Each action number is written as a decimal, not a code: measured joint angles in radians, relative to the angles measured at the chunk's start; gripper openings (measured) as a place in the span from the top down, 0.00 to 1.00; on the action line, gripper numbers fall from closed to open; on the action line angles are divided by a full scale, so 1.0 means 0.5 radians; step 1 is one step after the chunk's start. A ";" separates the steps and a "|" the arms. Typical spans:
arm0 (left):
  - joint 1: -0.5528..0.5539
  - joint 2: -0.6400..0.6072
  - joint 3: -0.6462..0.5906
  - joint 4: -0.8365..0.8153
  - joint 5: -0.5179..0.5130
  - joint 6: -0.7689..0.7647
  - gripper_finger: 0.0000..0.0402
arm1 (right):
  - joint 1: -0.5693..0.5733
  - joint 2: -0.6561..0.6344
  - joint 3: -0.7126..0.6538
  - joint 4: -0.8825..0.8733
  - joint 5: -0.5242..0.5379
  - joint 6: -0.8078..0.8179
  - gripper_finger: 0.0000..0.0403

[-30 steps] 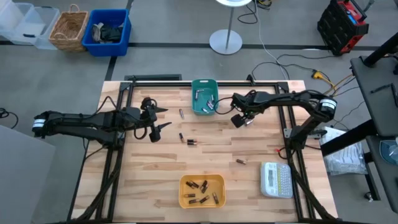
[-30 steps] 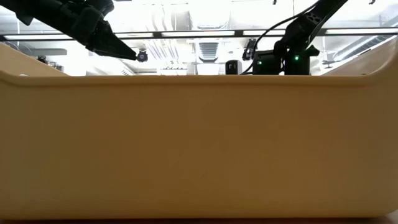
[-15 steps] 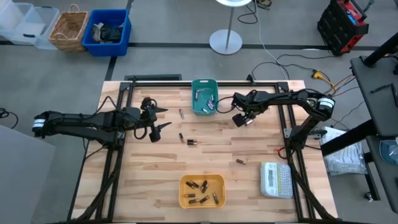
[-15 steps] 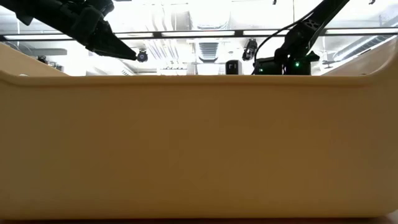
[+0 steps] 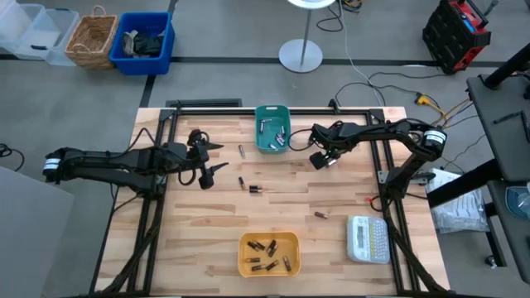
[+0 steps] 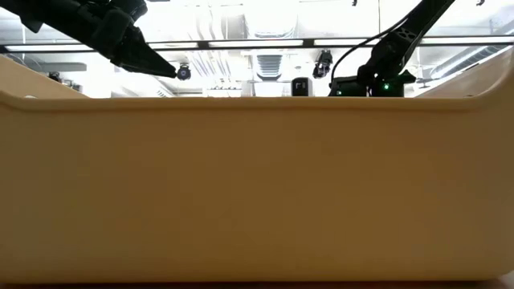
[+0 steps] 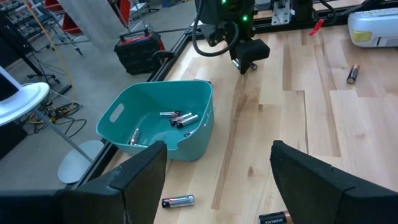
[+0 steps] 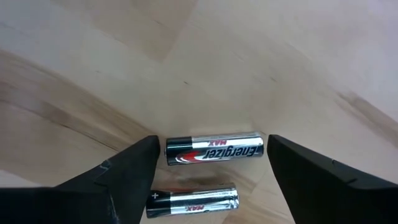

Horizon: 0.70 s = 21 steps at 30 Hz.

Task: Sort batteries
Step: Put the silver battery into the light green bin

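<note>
Two silvery-and-dark batteries lie side by side on the wood under my right gripper (image 8: 211, 139). The gripper is open and points down, right of the teal bin (image 5: 272, 130). Its fingertips stand close to the two ends of the farther battery (image 8: 214, 150); the nearer battery (image 8: 193, 202) lies just behind. I cannot tell if the fingers touch. My left gripper (image 5: 214, 157) waits open above the table's left half. Loose batteries lie at centre (image 5: 241, 151), (image 5: 253, 189) and to the right (image 5: 321, 214). More batteries lie in the teal bin (image 7: 177, 118) and in the yellow bin (image 5: 269, 253).
A white label-maker (image 5: 368, 238) lies at the near right corner. The yellow bin's wall (image 6: 257, 185) fills most of the low view. Bare wood lies between the teal bin and the yellow bin. Black frame rails run along the table's sides.
My right gripper has shifted a little toward the table's right edge, still open. My left arm has kept still.
</note>
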 joint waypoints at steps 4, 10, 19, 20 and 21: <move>0.000 0.000 0.000 0.000 0.000 0.000 0.34 | 0.001 0.000 -0.001 0.009 -0.001 -0.001 0.29; 0.000 0.000 0.000 -0.001 0.000 -0.001 0.34 | 0.001 0.000 -0.007 0.021 -0.008 -0.001 0.32; 0.000 0.000 0.000 -0.001 0.000 0.000 0.34 | 0.002 0.000 -0.017 0.033 -0.014 -0.004 0.38; -0.001 0.000 0.000 -0.001 0.000 -0.001 0.34 | 0.002 0.000 -0.017 0.035 -0.014 -0.011 0.38; -0.001 0.001 0.000 -0.001 0.000 -0.001 0.34 | 0.002 0.000 -0.017 0.036 -0.014 -0.014 0.39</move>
